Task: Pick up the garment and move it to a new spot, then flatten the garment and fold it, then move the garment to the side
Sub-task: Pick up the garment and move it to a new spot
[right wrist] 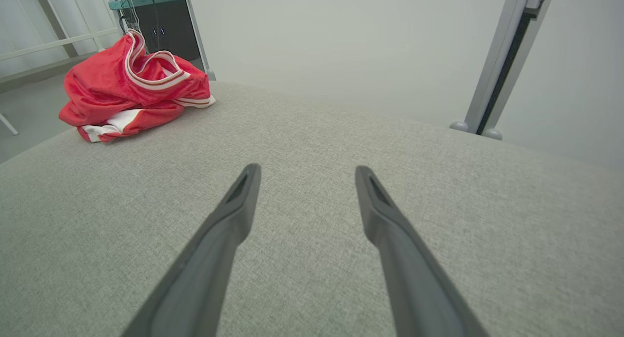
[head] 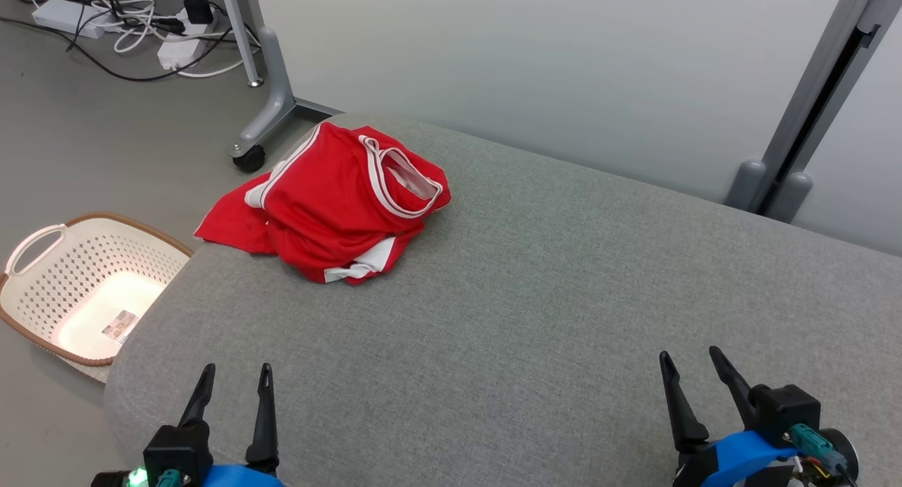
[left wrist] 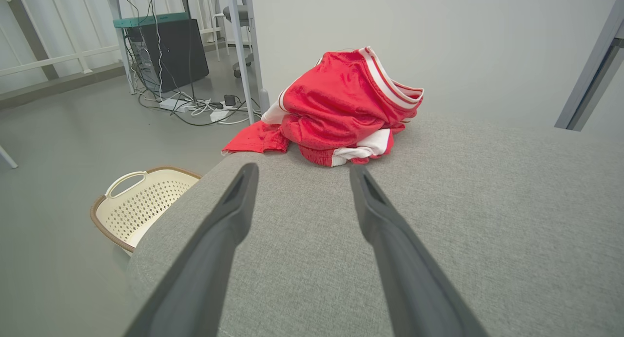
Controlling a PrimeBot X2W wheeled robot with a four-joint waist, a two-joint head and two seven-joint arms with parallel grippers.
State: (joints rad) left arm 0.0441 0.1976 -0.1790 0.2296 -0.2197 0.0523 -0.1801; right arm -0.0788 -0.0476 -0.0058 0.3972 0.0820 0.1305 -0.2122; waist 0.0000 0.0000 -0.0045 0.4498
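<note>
The garment (head: 331, 201), a red jersey with white trim, lies crumpled at the far left corner of the grey cushioned surface (head: 535, 290), one corner hanging over the left edge. It also shows ahead in the left wrist view as the garment (left wrist: 336, 108) and at the upper left of the right wrist view as the garment (right wrist: 131, 86). My left gripper (head: 236, 371) stands open at the near left, well short of the cloth, with nothing between its fingers. My right gripper (head: 690, 356) stands open at the near right, far from the garment, also empty.
A cream perforated basket (head: 70, 290) sits on the floor beside the surface's left edge. Cables and power strips (head: 134, 22) lie on the floor beyond. A wheeled grey frame leg (head: 264, 113) stands near the far left corner. A pale wall panel (head: 564, 64) runs behind.
</note>
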